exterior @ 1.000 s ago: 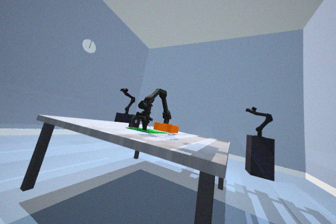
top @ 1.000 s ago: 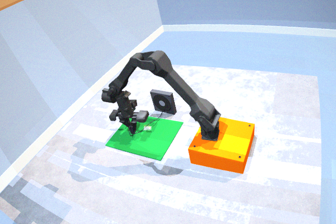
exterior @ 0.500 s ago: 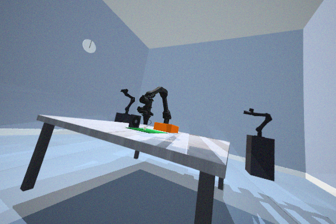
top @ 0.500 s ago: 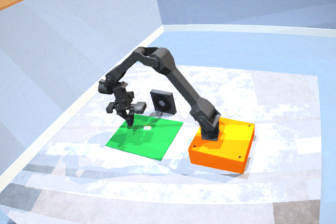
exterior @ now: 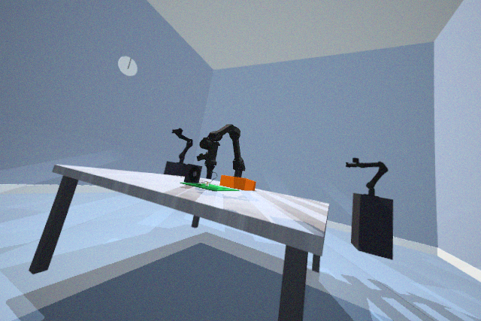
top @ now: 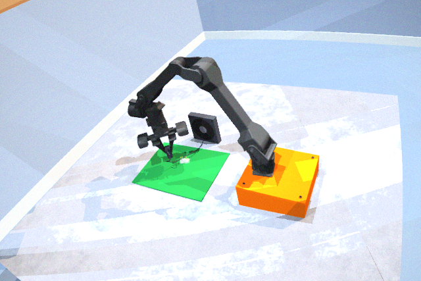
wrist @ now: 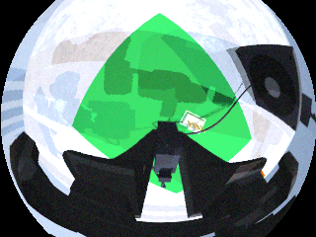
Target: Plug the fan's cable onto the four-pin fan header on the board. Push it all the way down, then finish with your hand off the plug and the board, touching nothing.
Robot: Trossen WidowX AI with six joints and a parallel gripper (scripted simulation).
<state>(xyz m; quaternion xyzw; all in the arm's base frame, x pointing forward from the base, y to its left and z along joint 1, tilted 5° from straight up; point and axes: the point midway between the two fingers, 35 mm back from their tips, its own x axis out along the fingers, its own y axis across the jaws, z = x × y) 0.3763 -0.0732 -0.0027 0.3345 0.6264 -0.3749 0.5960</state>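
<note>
Fingers pinch the plug (wrist: 162,173) at lower centre, lifted over the board (wrist: 125,93); header (wrist: 193,120) unplugged, so seating and release remain.

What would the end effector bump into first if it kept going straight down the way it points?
Most likely the green board: the end effector, shut on the plug, points down at it. The white header sits just beside that line; depth is unclear.
</note>
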